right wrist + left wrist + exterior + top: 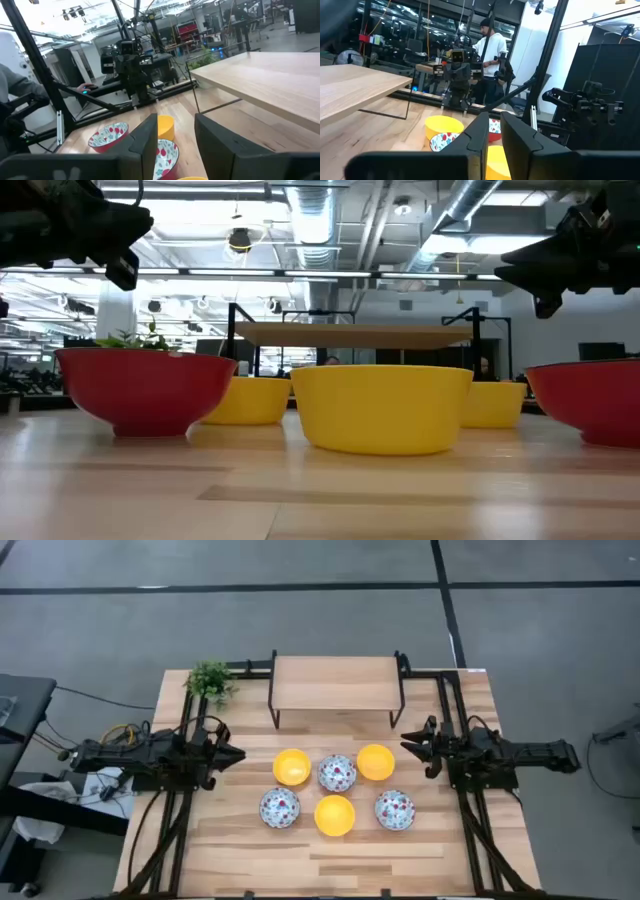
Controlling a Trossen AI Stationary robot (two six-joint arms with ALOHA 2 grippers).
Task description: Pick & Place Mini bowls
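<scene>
Six mini bowls stand upright on their bases on the wooden table. Three are yellow. Three are white inside with a red-and-blue pattern; from the low view their outsides are red. My left gripper hovers left of the bowls and points at them. Only a narrow gap shows between its fingers, and nothing is in it. My right gripper hovers right of the bowls and stands open with nothing between its fingers.
A low wooden shelf on a dark metal frame stands at the far side behind the bowls. A small green potted plant sits at the far left corner. Bare table lies toward the near edge. A person stands beyond the table.
</scene>
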